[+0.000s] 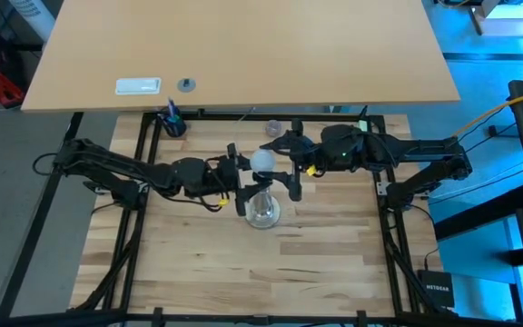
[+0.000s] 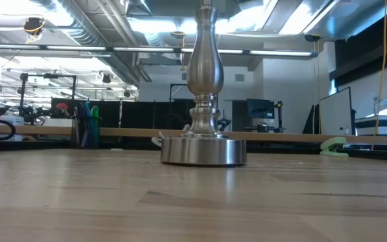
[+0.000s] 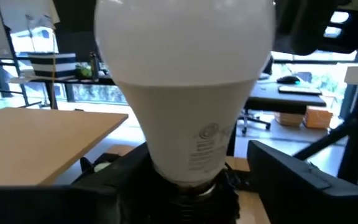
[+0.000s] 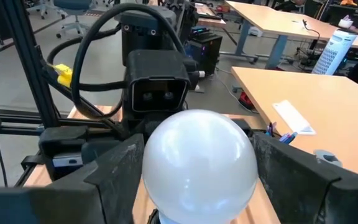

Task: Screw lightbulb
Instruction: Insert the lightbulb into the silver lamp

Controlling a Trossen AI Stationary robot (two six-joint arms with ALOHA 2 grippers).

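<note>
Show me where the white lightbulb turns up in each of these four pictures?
High view: lightbulb at centre, between both grippers.
Low view: not in it; only the silvery lamp stand shows.
Left wrist view: fills the middle.
Right wrist view: globe at bottom centre.
Shared landmark: the lamp stand below the bulb.
</note>
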